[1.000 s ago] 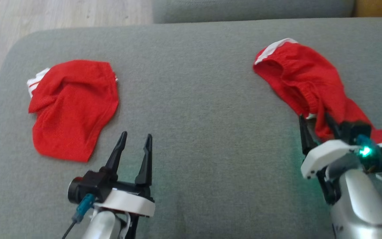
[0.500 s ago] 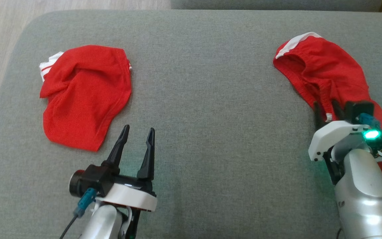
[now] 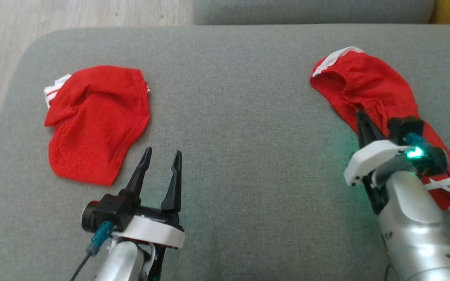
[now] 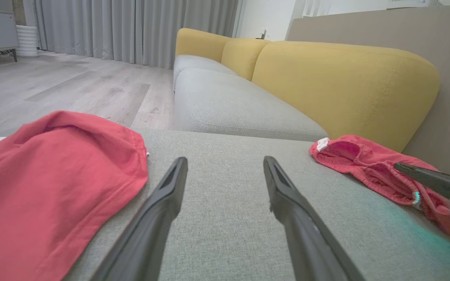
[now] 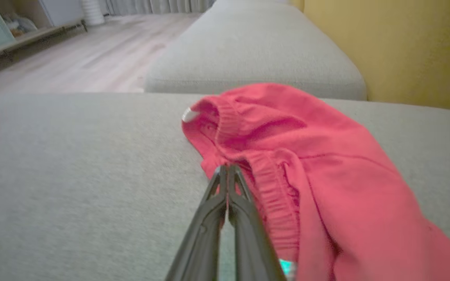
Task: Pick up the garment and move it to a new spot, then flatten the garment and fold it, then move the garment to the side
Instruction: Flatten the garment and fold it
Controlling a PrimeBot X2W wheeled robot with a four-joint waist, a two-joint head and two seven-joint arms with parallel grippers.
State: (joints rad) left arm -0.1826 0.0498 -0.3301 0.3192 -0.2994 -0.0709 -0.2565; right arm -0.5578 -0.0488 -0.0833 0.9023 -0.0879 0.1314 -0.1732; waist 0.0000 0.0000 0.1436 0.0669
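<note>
**A:** Where is the garment?

**B:** The garment point(image 3: 369, 86), red with white stripes, lies crumpled on the grey cushion point(image 3: 240, 117). In the head view it is at three o'clock, stretching from two o'clock down to four.

**A:** And the right gripper?

**B:** The right gripper point(image 5: 225, 168) reaches in from five o'clock. Its jaws are clenched together, tips at the ribbed waistband edge. I cannot tell whether cloth is caught between them. A green light point(image 3: 414, 153) glows on its wrist.

**A:** The left one?

**B:** The left gripper point(image 3: 162, 152) is at seven o'clock, jaws released and spread over bare cushion.

**A:** Anything else?

**B:** A second red garment point(image 3: 96, 121) lies at nine o'clock, near the left fingertips and well apart from the first.
</note>
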